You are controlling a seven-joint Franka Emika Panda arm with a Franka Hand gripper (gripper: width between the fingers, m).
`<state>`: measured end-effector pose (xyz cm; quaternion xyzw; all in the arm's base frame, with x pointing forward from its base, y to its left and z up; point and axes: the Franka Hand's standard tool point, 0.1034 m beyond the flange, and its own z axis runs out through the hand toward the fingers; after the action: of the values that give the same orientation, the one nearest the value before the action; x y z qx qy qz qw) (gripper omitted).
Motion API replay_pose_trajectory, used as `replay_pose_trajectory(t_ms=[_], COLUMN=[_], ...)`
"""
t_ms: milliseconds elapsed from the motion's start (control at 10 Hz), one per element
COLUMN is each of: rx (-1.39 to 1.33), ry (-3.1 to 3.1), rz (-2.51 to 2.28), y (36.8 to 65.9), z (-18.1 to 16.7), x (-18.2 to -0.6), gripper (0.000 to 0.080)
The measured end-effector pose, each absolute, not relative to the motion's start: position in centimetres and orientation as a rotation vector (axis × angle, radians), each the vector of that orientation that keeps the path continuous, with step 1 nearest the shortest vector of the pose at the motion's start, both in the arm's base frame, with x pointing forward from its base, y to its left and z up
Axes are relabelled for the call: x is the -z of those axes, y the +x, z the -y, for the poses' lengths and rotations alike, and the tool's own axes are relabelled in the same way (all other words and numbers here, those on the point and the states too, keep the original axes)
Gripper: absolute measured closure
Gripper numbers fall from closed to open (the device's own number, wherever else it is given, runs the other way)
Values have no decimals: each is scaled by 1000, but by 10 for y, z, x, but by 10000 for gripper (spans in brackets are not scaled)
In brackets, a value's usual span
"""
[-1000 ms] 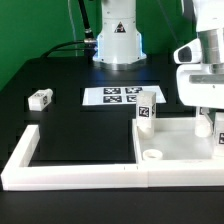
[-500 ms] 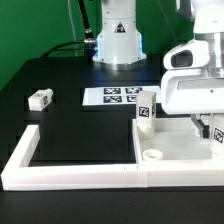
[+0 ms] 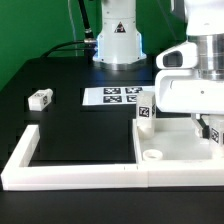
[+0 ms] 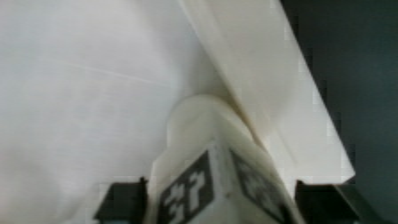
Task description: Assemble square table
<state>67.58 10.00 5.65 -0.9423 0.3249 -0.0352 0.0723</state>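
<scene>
Exterior view: my gripper [image 3: 208, 127] hangs low over the white slab [image 3: 170, 146], its jaws down at a short white leg [image 3: 214, 132] that stands upright on the slab's near side. A second leg [image 3: 146, 113] stands just beside the tool at the slab's corner. A third leg [image 3: 40, 98] lies well apart from it on the black work surface [image 3: 70, 125], left of the marker board [image 3: 118, 96]. The border wall [image 3: 60, 172] hems the slab's near edge, so room around the tool is tight. Wrist view: the leg [image 4: 214, 150] sits between my two dark fingers [image 4: 121, 200], one on each tagged flank. They press it. The slab [image 4: 89, 80] fills the space beneath. The leg looks like light, stiff, smooth plastic, likely to slip. I judge a mid-height hold across its flat sides the best one.
</scene>
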Motion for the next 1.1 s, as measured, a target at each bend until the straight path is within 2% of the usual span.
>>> replay_pose_trajectory(t_ms=[200,600,1100], rx=[94,-12,-73], ry=[-2774,-2078,-1683], rz=[-1122,-2104,-2410], y=[676,675,673], z=[-100,-102,-102], x=[-56,-54,-54], gripper=[400,400,400])
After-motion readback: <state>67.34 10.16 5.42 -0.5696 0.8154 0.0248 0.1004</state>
